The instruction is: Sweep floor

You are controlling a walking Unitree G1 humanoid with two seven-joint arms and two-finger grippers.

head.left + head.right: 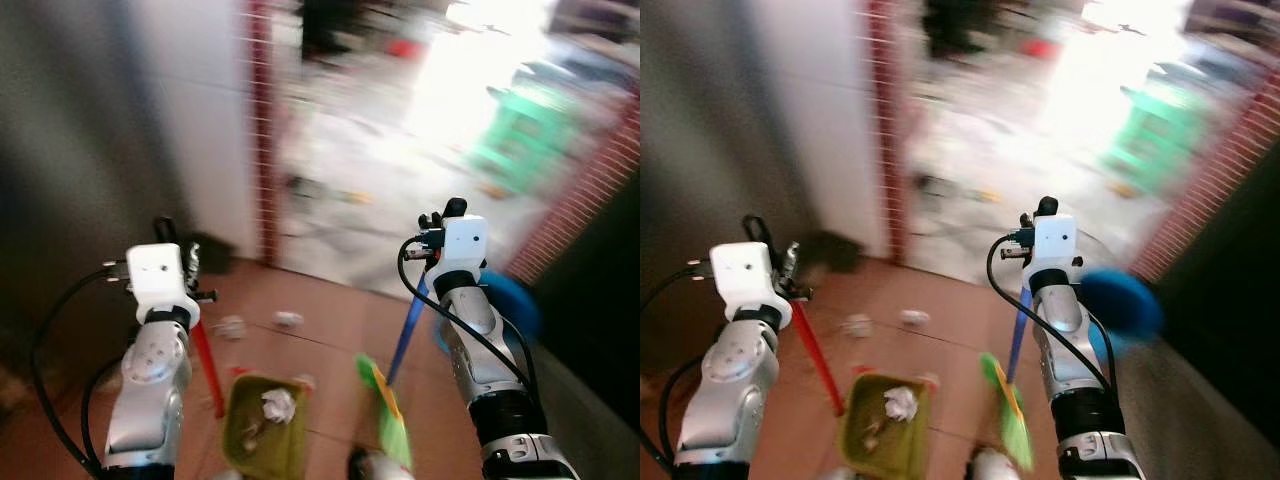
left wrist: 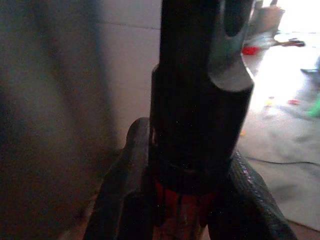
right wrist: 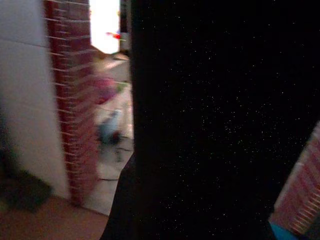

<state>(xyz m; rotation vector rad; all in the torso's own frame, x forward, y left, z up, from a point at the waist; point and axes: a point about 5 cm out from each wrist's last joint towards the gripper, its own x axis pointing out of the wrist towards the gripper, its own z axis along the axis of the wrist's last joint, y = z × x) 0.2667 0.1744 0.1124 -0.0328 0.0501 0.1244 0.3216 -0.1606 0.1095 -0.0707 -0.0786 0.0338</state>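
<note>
While one crumpled paper (image 1: 278, 405) already lies in the dustpan (image 1: 262, 435), below the left gripper (image 2: 192, 210) whose fingers clamp its red handle (image 1: 207, 368), the right gripper (image 1: 440, 222) holds the broom (image 1: 385, 400) by its blue stick; how its fingers stand I cannot tell. Beyond the pan, a few scraps (image 1: 288, 320) remain unswept.

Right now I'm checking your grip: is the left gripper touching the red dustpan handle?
Touching. The left wrist view shows the left gripper with a black finger pressed on each side of the red dustpan handle, no gap between them.
</note>
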